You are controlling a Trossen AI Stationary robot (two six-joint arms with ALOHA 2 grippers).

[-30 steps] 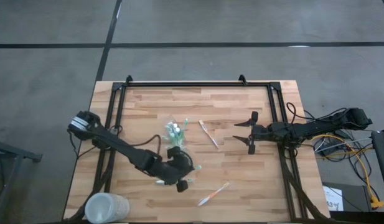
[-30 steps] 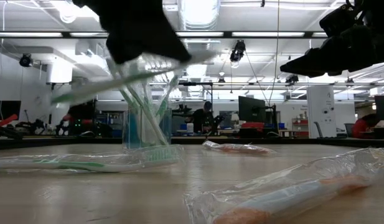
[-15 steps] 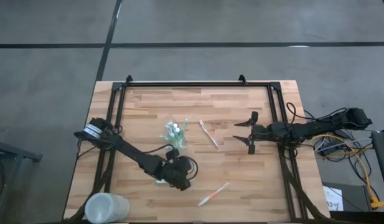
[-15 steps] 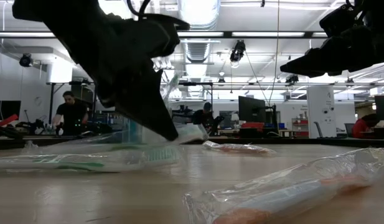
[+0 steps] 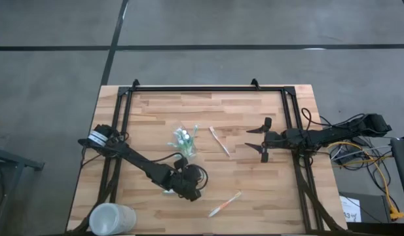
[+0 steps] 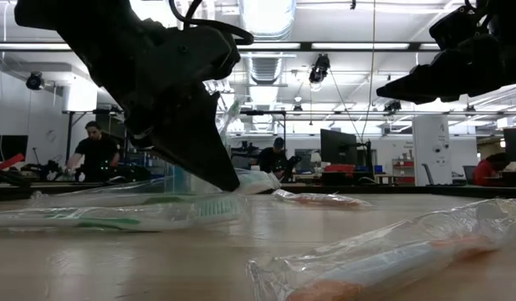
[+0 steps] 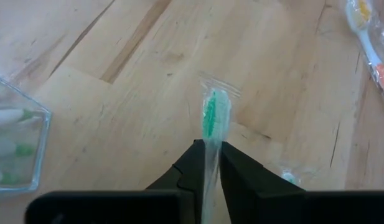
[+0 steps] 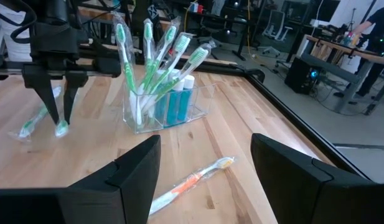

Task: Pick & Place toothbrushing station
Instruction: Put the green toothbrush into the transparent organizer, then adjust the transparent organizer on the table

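The toothbrushing station (image 5: 183,139) is a see-through holder with green toothbrushes and blue tubes (image 8: 167,106), standing mid-table. My left gripper (image 5: 188,190) is low over the table near the station, slanting down. Its fingers (image 7: 210,146) stand a little apart on either side of a wrapped green toothbrush (image 7: 211,115). The brush head lies on the wood beyond the fingertips (image 8: 61,129). A second wrapped green toothbrush (image 8: 31,123) lies beside it. My right gripper (image 5: 262,141) hangs open above the table's right side, holding nothing. My left gripper has the wrapped green toothbrush's handle (image 7: 210,163) between its two fingers, which slant down and lie along the brush. A gap shows between the fingers (image 8: 70,102), and I cannot tell whether they touch the wrapper. The brush head rests on the table.
A wrapped white toothbrush (image 5: 219,141) lies right of the station, and a wrapped orange one (image 5: 224,204) lies near the front edge. A frosted cup (image 5: 112,219) stands at the near left corner. A black frame (image 5: 208,88) runs round the table. People show in the room beyond.
My left gripper has come down toward the table with the wrapped green toothbrush and tipped more steeply. The brush, held up at a slant before, now has its head on the wood. For the last half second the gripper has stayed in place.
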